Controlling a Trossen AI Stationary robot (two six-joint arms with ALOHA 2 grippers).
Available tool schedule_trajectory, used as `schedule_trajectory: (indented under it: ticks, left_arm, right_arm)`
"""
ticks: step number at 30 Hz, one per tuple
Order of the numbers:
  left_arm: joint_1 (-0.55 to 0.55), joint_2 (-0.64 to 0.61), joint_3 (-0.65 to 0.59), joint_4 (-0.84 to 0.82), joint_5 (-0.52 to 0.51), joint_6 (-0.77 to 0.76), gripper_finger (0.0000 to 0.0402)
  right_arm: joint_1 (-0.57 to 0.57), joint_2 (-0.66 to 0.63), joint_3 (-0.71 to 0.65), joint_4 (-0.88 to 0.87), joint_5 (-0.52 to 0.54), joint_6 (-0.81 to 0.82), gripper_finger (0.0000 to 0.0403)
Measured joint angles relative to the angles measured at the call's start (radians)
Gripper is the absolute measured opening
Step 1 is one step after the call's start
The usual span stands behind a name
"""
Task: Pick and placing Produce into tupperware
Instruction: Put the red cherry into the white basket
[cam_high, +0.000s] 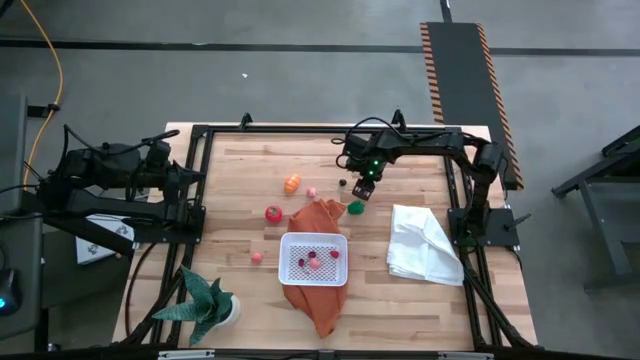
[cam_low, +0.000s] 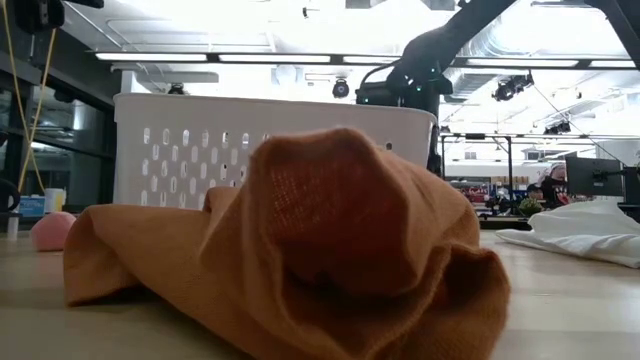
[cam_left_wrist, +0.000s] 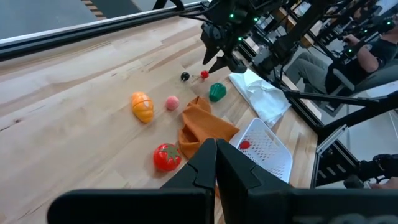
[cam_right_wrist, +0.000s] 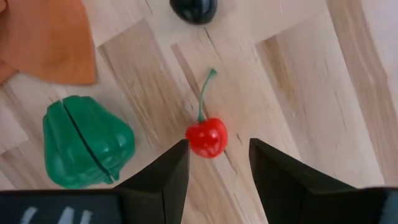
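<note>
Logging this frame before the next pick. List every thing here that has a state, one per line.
right gripper: jaws open, above the cherry
cherry: on the table, not held
green pepper: on the table, beside the orange cloth
tupperware: on the orange cloth, holding a few pieces
left gripper: jaws shut, empty

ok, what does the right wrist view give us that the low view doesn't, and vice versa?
Only the right wrist view: the open right gripper just above a red cherry on the bare wood, with a green pepper beside it and a dark fruit farther on.

Only the low view: the white container side-on, a pink fruit near it, the white cloth, and the room behind.

Both: the orange cloth and the wooden table.
</note>
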Motion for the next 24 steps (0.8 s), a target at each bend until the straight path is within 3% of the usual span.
schedule_trajectory:
  ticks: [24]
  left_arm:
    - [0.0, 0.0, 0.0, -0.041, 0.0, -0.001, 0.0001]
  right_arm:
    - [-0.002, 0.023, 0.0, 0.008, 0.001, -0.024, 0.0158]
